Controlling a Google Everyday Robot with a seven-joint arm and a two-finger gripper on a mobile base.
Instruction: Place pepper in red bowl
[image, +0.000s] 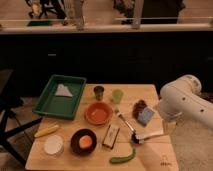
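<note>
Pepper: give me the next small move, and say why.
Probably ease the gripper toward the near edge of the table and down over the pepper, jaws open. The pepper lies loose on the table to the left of the gripper, and the red bowl looks empty.

One high, oblique view down onto table, claw lower right
</note>
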